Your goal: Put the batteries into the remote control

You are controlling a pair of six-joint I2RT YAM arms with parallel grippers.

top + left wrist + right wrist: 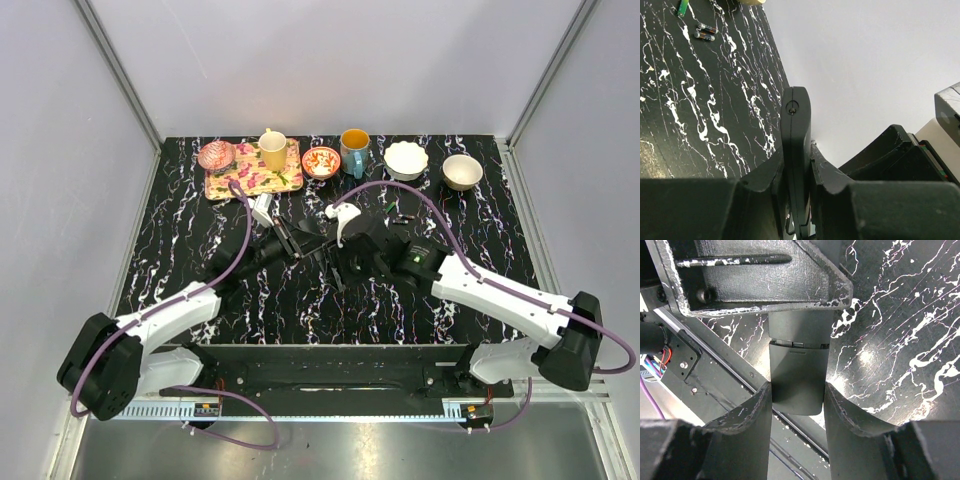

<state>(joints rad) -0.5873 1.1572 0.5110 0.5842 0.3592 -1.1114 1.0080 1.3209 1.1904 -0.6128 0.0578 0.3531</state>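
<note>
Right up close, clamped shut with the left gripper (796, 155) on the remote control (796, 120) — thin edge up, sticking out past the fingers, and seemingly lifted off the black table (690, 125) near its middle. Held tight like that, most likely, to stop any wobble during work on the other end. Met from the right by the right gripper (797, 390), closed around that other end and touching it on both sides. No telling how firm that second squeeze is. Placed just short of a thin line across the back, probably the edge of the battery lid — so likely set there to slide or pull that lid off. Lying on the table, well apart from the remote control: two small batteries (705, 31), side by side. Not loaded yet. Lid off first, by the look of it, then batteries in.
</note>
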